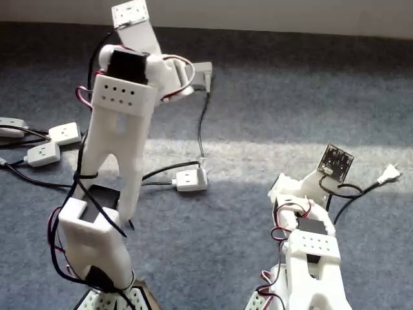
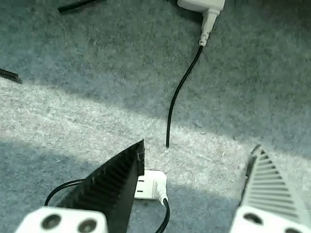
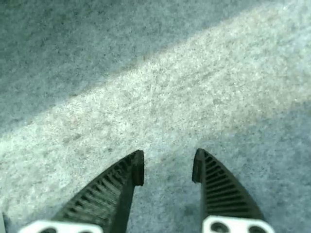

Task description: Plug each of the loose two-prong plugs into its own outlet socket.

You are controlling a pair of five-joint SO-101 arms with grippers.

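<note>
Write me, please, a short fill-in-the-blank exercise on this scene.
The left gripper is wide ___.
The right gripper hovers over bare grey ___.
The white plastic outlet socket by the left gripper trails a ___ cable.
Missing words: open; carpet; black.

We log left arm (image 1: 116, 148) raised high, stretched from left of outlet socket (image 1: 191, 180) to beyond it, wrist bent forward. Left gripper (image 2: 197, 148) beyond socket, pointing downward, jaws spread wide. We log right arm (image 1: 313, 258) folded low, right of socket. Right gripper (image 3: 168, 162) pointing downward, jaws parted moderately.
</note>
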